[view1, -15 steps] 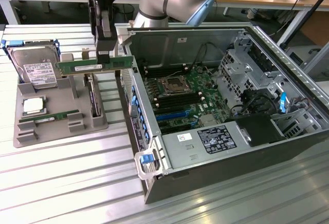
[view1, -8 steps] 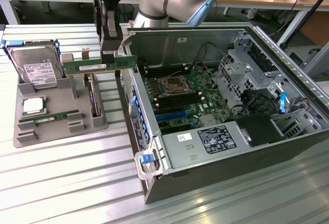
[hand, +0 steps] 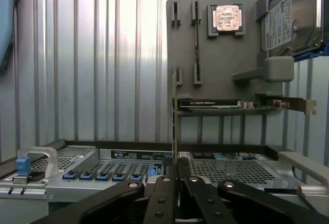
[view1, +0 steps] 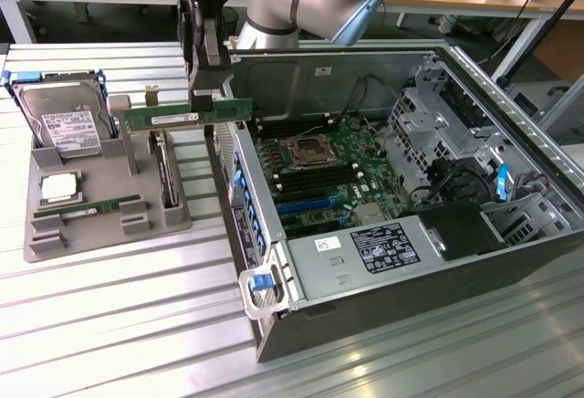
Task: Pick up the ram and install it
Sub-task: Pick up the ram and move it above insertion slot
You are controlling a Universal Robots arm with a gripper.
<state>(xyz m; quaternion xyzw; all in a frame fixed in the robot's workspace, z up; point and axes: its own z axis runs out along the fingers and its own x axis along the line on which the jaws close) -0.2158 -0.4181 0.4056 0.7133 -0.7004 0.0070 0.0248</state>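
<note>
**A:** What's nearest?

**B:** The open computer case [view1: 411,311], and on the exterior view's left a grey tray [view1: 100,231] holding a spare green stick [view1: 87,206] and a silver chip [view1: 59,188].

**A:** And the ram?

**B:** The gripper [view1: 206,104] is clamped on the ram [view1: 160,119], holding it level in the air between tray and case. A hard drive [view1: 66,124] stands furthest back.
</note>
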